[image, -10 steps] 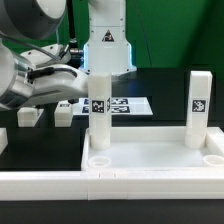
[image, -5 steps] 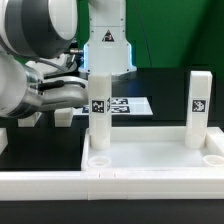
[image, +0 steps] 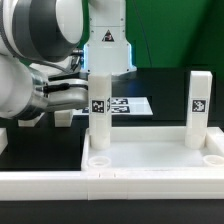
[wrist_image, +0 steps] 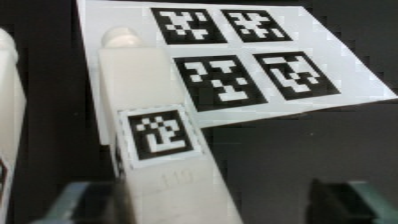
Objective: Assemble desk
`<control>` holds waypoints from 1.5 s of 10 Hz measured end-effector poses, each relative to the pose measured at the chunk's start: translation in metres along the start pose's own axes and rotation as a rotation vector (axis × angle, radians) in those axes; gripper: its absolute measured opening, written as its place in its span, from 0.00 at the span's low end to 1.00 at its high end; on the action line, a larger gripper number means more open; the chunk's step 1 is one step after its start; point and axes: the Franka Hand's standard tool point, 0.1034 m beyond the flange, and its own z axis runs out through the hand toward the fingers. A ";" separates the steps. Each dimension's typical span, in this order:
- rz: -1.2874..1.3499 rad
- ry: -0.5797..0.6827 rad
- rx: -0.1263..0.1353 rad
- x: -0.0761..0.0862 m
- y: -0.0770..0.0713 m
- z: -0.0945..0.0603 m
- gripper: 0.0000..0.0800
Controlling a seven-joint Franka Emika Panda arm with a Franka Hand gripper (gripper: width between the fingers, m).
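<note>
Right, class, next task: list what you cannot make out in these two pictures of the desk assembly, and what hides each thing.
Gripper: exterior view, largely masked by the arm; wrist view, fingers cut off by the picture's edge.
Marker board: exterior view, partly behind the standing leg.
Loose white blocks: exterior view, partly covered by the arm; kind unclear.
White shape: wrist view, cut off by the edge.

White rimmed desk slab (image: 150, 160) flat; tagged square leg (image: 99, 100) upright at far corner (second leg (image: 199, 100) upright at other far corner).
</note>
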 end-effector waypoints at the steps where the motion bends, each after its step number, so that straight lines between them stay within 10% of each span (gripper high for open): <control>1: 0.000 0.000 0.000 0.000 0.000 0.000 0.53; 3: 0.000 0.000 0.000 0.000 0.000 0.000 0.14; 5: -0.001 0.000 0.000 0.000 0.000 -0.001 0.03; 9: -0.005 0.003 -0.001 -0.002 0.000 -0.003 0.00; 11: 0.025 -0.019 -0.064 -0.018 0.005 -0.015 0.00; 13: 0.045 -0.018 -0.106 -0.012 0.006 -0.023 0.15; 15: 0.045 -0.021 -0.105 -0.011 0.006 -0.022 0.57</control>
